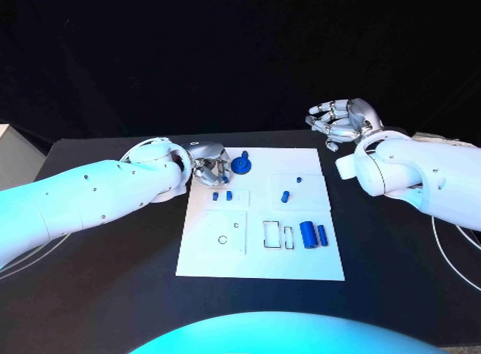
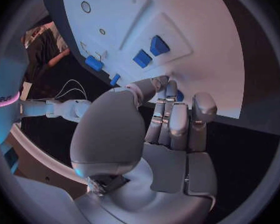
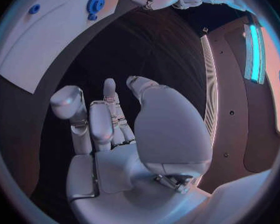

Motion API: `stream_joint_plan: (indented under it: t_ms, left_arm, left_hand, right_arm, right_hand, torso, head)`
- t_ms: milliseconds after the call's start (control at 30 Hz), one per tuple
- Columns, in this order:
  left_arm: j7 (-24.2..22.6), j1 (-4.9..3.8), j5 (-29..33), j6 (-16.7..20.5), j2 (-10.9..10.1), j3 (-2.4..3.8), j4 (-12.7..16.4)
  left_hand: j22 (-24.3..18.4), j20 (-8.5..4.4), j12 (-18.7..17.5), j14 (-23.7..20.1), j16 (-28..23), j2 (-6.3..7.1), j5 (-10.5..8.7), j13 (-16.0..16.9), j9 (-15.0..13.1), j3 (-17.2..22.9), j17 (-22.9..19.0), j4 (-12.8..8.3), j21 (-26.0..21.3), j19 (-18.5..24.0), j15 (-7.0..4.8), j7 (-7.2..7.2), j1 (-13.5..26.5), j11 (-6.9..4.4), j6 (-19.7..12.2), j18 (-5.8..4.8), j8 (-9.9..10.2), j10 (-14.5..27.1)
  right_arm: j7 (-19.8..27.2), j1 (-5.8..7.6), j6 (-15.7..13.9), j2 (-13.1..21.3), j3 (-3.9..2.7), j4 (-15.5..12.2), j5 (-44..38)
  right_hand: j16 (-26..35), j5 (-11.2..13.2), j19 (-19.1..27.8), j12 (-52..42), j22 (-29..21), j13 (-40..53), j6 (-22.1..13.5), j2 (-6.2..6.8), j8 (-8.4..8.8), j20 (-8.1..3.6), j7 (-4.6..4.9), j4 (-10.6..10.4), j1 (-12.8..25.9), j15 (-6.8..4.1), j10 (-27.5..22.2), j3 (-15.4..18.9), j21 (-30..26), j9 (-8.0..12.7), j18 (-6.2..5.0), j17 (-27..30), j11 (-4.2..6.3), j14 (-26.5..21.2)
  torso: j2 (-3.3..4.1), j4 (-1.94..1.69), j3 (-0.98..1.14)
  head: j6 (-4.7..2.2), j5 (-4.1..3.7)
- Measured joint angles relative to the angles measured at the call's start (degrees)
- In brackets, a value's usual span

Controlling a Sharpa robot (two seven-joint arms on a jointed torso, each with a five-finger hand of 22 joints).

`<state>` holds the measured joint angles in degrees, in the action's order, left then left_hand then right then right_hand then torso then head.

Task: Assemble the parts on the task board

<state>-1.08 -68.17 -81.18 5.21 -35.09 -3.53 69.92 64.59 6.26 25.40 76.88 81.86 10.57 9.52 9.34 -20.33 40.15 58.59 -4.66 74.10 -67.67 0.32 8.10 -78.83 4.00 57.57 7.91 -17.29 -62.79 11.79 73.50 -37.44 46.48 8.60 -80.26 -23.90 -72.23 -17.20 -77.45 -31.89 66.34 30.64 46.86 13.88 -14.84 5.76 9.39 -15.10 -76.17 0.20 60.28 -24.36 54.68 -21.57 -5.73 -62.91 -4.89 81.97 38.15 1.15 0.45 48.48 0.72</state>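
Left hand [image 1: 211,169] sits at the white board's [image 1: 305,262] far left corner, fingers [image 2: 170,115] curled by a blue gear [image 1: 242,164]; can't tell if they grip it. Right hand [image 1: 345,122] off the board over the black surface [image 1: 113,295], fingers loosely apart, holding nothing. Small blue pieces [image 1: 314,235] lie on the board.

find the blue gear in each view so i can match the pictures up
Head view: the blue gear sits at the task board's far left corner, right beside the left robot hand.
Left wrist view: hidden behind the robot hand's fingers; a blue sliver there may be it.
Right wrist view: gear near the board's edge.
Shared landmark: the white task board.
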Motion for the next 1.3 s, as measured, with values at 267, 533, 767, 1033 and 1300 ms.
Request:
stream_joint_plan:
  t_ms: [267,533,767,1033,1300]
  left_arm:
    - [0.01,0.00,-0.01,-0.09,0.61,-0.17,-0.62]
    - [-0.01,0.00,0.02,-0.14,0.91,-0.27,-1.03]
    - [0.08,-0.01,-0.09,-0.30,0.93,-0.31,-1.09]
    - [0.53,0.07,-0.45,-0.47,0.78,-0.42,-0.97]
    - [0.61,0.08,-0.59,-0.30,0.65,-0.42,-0.71]
  left_hand:
    - [-0.13,0.00,0.03,0.00,-0.02,0.22,0.00,0.03,0.01,-0.10,-0.12,0.10,0.00,0.00,0.00,-0.21,0.22,0.00,0.21,0.00,0.01,0.00]
    - [-0.13,0.00,-0.32,0.00,-0.03,0.22,-0.01,0.03,0.01,-0.17,-0.16,0.17,0.00,0.00,0.00,-0.22,0.22,0.00,0.19,0.01,0.19,0.00]
    - [-0.13,0.00,-0.32,0.00,-0.03,0.22,-0.01,0.03,0.01,-0.17,-0.29,0.17,0.00,0.00,0.00,-0.23,0.23,0.00,0.18,0.00,0.20,-0.41]
    - [0.04,0.00,-0.39,0.00,-0.03,-0.01,-0.01,0.09,-0.20,-0.17,-0.36,0.16,-0.01,0.00,0.00,-0.25,0.46,-0.20,0.60,-0.09,0.37,-0.62]
    - [0.28,-0.21,-0.43,0.00,-0.03,-0.01,-0.04,0.11,-0.22,-0.17,-0.23,0.16,0.22,-0.21,0.00,-0.45,0.46,-0.02,0.80,-0.90,0.28,-0.82]
  right_arm:
    - [0.01,0.00,0.00,-0.03,0.00,0.00,-0.02]
    - [0.01,0.00,0.00,-0.02,0.00,0.00,-0.03]
    - [0.01,0.00,0.00,-0.01,0.00,0.00,-0.04]
    - [0.02,0.00,0.00,-0.01,0.00,0.00,-0.05]
    - [0.02,0.00,0.00,-0.02,0.00,-0.01,-0.05]
  right_hand:
    - [0.00,0.00,0.00,0.00,0.00,0.00,0.00,0.00,0.00,0.00,0.00,0.00,0.00,0.00,0.00,0.00,0.00,-0.03,0.00,0.00,0.00,0.00]
    - [0.00,0.00,0.00,0.00,0.00,0.01,0.00,0.00,0.00,0.00,0.00,0.00,0.00,0.00,0.00,0.00,0.00,-0.04,0.00,0.00,0.00,0.00]
    - [0.00,0.00,0.00,0.00,-0.05,-0.23,-0.01,-0.25,0.00,0.00,-0.01,0.16,0.25,0.00,0.01,-0.16,-0.28,-0.04,0.00,-0.01,-0.01,0.00]
    - [0.00,0.00,0.00,0.00,-0.05,-0.23,0.13,-0.25,0.00,0.00,0.13,0.16,0.25,0.00,0.09,-0.16,-0.28,-0.03,0.00,-0.01,-0.09,0.00]
    - [0.00,0.00,0.00,0.00,-0.04,-0.23,0.13,-0.25,0.00,0.00,0.13,0.16,0.24,0.00,0.10,-0.16,-0.28,-0.03,0.00,-0.01,-0.10,0.00]
  torso:
    - [0.04,0.01,-0.03]
    - [0.04,0.02,-0.03]
    - [0.02,-0.02,-0.03]
    - [0.00,-0.03,-0.04]
    - [-0.03,-0.05,-0.03]
  head:
    - [0.05,-0.09]
    - [0.15,-0.15]
    - [0.19,-0.18]
    - [0.24,-0.12]
    - [0.31,-0.05]
